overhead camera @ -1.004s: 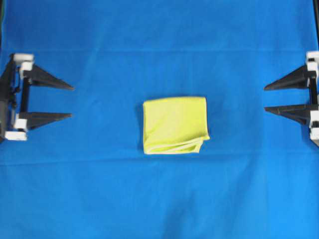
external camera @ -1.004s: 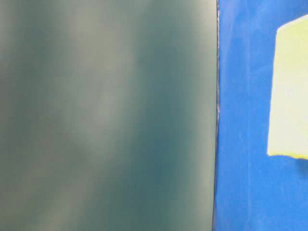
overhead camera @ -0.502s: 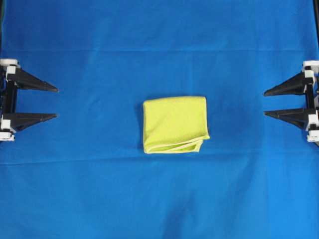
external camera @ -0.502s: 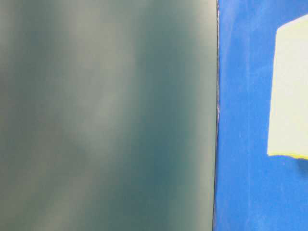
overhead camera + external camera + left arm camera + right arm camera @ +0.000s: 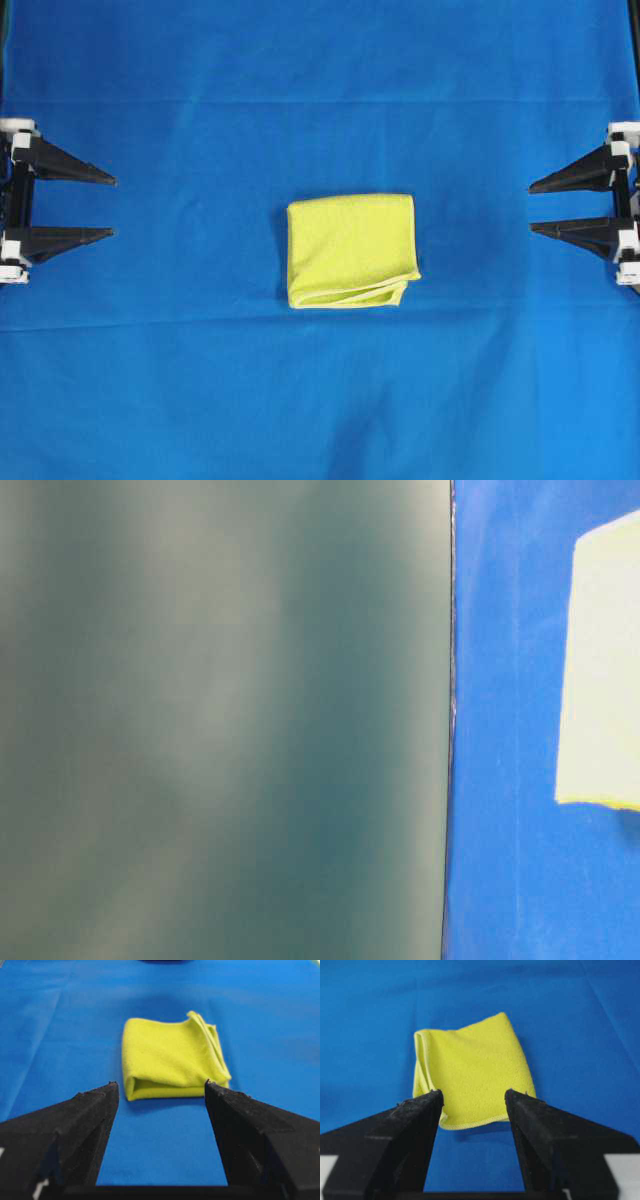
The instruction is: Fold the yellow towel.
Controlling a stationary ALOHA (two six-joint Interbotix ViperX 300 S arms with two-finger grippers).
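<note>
A yellow towel (image 5: 350,250) lies folded into a small, roughly square packet near the middle of a table covered in a blue cloth (image 5: 320,60). Its layered edges show along the side nearest the bottom of the overhead view, where the corner at lower right juts out a little. The cloth under it is flat, with faint crease lines running across it.

The left gripper (image 5: 108,208) sits at the left edge of the overhead view, well apart from the towel, its two black jaws spread wide and pointing toward the towel with nothing between them. The right gripper (image 5: 535,206) sits at the right edge, also well apart from the towel, its jaws likewise spread and empty.

From each wrist camera the towel (image 5: 172,1060) appears beyond the tips of the spread jaws, untouched.

The table-level view shows a blurred grey-green surface (image 5: 220,720) on the left, the blue cloth on the right, and a washed-out edge of the towel (image 5: 605,670).
</note>
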